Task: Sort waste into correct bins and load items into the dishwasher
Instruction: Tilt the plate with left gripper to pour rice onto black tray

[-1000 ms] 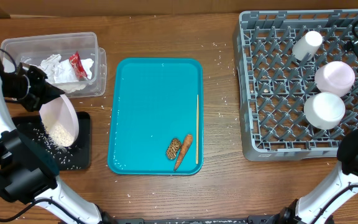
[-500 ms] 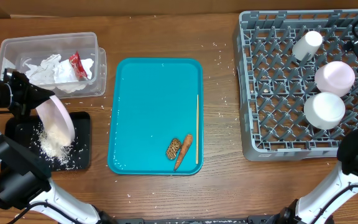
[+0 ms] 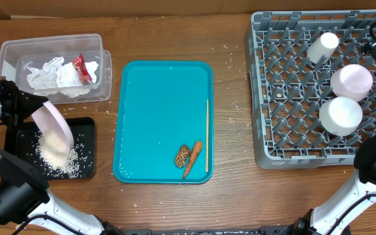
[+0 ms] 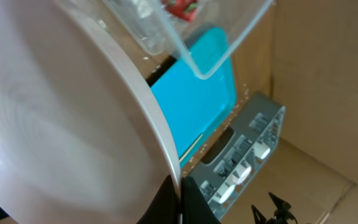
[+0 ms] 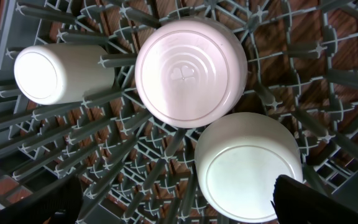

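Observation:
My left gripper [image 3: 32, 108] is shut on the rim of the large white plate [image 3: 52, 124], which is tipped steeply over the black tray [image 3: 87, 145]. White rice [image 3: 56, 156] lies heaped on that tray. In the left wrist view the jaws [image 4: 180, 200] pinch the plate's edge [image 4: 61, 124]. The clear tub [image 3: 51, 40] holds crumpled paper [image 3: 46, 72] and a red wrapper [image 3: 81, 68]. A carrot stick [image 3: 193, 158], a brown lump [image 3: 182, 155] and a chopstick [image 3: 207, 134] lie on the teal tray [image 3: 155, 104]. My right gripper [image 5: 179, 202] is open above the grey rack [image 3: 292, 98].
The rack holds a white cup [image 3: 322, 47] and two upturned bowls [image 3: 352, 81] [image 3: 340, 115], which also show in the right wrist view, the cup [image 5: 51, 74] and both bowls [image 5: 190, 71]. Stray rice grains dot the wooden table around the trays.
My left gripper moved left and tipped the plate steeper. The rice slid off the plate onto the black tray. The right arm has not moved.

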Robot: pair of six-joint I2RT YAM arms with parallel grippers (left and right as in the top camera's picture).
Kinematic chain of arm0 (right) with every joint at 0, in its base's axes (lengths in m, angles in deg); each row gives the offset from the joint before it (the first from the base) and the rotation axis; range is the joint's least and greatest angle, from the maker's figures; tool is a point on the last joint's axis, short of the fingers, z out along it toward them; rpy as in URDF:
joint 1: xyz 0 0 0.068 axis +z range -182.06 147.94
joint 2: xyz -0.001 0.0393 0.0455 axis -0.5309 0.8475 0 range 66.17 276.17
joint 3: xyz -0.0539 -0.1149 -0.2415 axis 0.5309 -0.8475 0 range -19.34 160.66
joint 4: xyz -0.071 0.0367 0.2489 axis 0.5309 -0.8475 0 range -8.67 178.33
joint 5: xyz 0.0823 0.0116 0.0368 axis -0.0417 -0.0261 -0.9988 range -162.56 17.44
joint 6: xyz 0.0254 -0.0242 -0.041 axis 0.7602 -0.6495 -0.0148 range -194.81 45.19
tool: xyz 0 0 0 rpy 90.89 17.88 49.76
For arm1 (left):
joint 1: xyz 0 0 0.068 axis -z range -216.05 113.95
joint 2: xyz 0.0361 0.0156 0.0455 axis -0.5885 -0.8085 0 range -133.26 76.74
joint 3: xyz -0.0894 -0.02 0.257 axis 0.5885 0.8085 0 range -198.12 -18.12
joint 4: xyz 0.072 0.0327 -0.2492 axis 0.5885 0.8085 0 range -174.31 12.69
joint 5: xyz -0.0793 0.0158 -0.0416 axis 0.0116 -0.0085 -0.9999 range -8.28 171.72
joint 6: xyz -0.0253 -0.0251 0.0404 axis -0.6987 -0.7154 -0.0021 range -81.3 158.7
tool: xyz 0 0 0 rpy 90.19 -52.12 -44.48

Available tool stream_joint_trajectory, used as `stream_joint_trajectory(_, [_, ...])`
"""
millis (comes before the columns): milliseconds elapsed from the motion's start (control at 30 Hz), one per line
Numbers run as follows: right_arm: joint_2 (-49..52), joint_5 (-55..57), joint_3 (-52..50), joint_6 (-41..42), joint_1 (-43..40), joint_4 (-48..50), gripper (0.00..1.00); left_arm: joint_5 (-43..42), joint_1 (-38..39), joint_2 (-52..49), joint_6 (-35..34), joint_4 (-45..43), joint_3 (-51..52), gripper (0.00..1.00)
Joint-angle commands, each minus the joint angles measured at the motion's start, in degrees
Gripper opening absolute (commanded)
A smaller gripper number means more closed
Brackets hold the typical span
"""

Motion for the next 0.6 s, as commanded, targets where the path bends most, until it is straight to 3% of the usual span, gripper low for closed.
stream_joint_trajectory(0, [-1.29, -0.28, 1.09, 0.31, 0.00, 0.11, 1.00, -4.20, -0.52, 1.29, 1.51, -1.25, 0.15, 0.04])
stream_joint_trajectory(367, [-1.29, -0.28, 1.09, 0.31, 0.00, 0.11, 1.00, -0.94, -0.70, 1.29, -0.31, -2.43, 0.63, 0.04])
stream_joint_trajectory(467, [-1.29, -0.28, 1.09, 0.31, 0.00, 0.11, 1.00, -2.80, -0.70, 1.29, 2.64, -2.43, 0.63, 0.04])
stream_joint_trajectory(567, [-1.29, -0.28, 1.09, 0.31, 0.00, 0.11, 1.00, -0.63, -0.70, 1.29, -0.07, -2.38, 0.76, 0.04])
